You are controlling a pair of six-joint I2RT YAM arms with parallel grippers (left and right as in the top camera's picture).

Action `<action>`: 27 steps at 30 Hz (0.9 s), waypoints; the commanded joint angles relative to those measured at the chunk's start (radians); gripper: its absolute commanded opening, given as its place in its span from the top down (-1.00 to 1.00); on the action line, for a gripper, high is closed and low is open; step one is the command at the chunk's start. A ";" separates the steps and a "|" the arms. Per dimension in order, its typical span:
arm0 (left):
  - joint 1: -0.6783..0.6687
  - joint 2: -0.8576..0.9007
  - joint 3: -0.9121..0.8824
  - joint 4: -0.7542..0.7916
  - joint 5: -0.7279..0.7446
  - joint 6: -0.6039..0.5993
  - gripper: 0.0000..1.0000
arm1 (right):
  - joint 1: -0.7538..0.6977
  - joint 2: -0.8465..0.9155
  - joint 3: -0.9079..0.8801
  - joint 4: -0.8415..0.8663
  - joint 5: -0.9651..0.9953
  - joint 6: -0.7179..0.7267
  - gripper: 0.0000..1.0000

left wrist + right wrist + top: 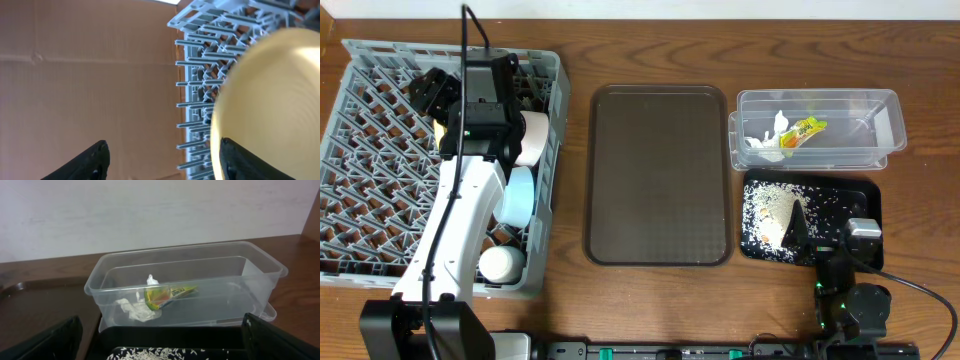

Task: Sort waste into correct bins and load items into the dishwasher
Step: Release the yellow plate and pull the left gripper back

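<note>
The grey dish rack (380, 200) stands at the left, and its pegs show in the left wrist view (200, 75). In it lie a white bowl (532, 138) and a light-blue bowl (518, 195). My left gripper (428, 90) is over the rack, open (162, 160), with the yellow plate (270, 100) just behind its right finger. My right gripper (160, 340) is open and empty at the front edge of the black tray (865, 195), which holds rice crumbs (770, 215). The clear tub (885, 110) holds the green-and-orange wrapper (167, 294) and white paper scraps (132, 307). The chopsticks are out of view.
A large dark brown serving tray (658, 175) lies between the rack and the bins. A white round object (502, 263) sits at the rack's front right corner. A pale wall runs behind the table's far edge.
</note>
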 commanded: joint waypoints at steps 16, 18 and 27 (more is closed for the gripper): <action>-0.351 -0.298 -0.005 -0.510 0.491 -0.922 -0.56 | -0.006 -0.005 -0.001 -0.003 0.006 -0.010 -0.99; -0.367 -0.328 -0.005 -0.543 0.604 -0.982 -0.70 | -0.006 -0.005 -0.001 -0.003 0.006 -0.010 -0.99; -0.414 -0.419 -0.005 -0.538 1.065 -0.986 -0.78 | -0.006 -0.005 -0.001 -0.003 0.006 -0.010 -0.98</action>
